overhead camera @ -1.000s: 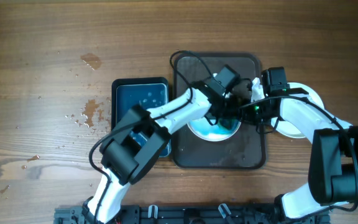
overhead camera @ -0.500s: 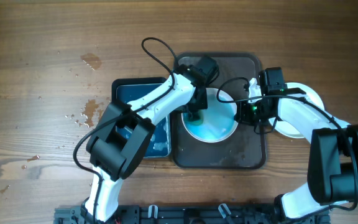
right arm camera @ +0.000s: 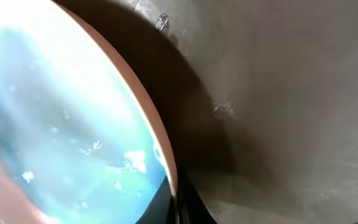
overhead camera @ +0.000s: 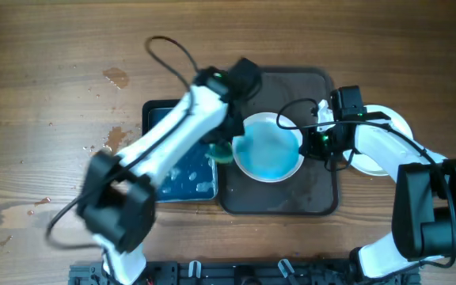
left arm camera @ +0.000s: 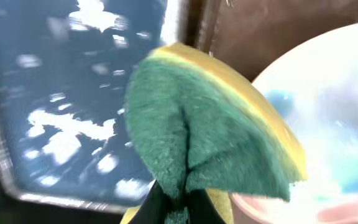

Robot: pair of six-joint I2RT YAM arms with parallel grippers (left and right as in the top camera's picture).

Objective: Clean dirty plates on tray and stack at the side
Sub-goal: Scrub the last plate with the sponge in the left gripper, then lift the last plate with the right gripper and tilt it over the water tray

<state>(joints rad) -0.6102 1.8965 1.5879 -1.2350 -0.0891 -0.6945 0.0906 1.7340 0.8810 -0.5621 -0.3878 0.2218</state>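
Now left hand [left arm camera: 168, 206] clamped on sponge [left arm camera: 210, 130], centre-left of frame, over basin [overhead camera: 182, 178] edge. Right hand [overhead camera: 317, 141] pinching right rim of plate [overhead camera: 269, 148], frame centre, on tray [overhead camera: 315, 198]. Best: dip sponge fully, hold rim firm, wipe blue film in circles.

Left arm [overhead camera: 172, 131]: white moulded links, blurred; black elbow housing [overhead camera: 117, 207]; black wrist camera block [overhead camera: 244, 77]; thin black cable loop [overhead camera: 169, 46] off the upper link.
Left gripper [left arm camera: 174, 205]: black fingers, visible only at the lower edge of the left wrist view.
Right arm [overhead camera: 380, 146]: white rounded links; large black joint housing [overhead camera: 427, 207]; black wrist module [overhead camera: 348, 100]; slack black wire [overhead camera: 290, 111]; small green light [overhead camera: 317, 136].
Right gripper [right arm camera: 169, 208]: dark glossy finger, mostly cut off.
Base rail [overhead camera: 212, 273]: black, with clips.
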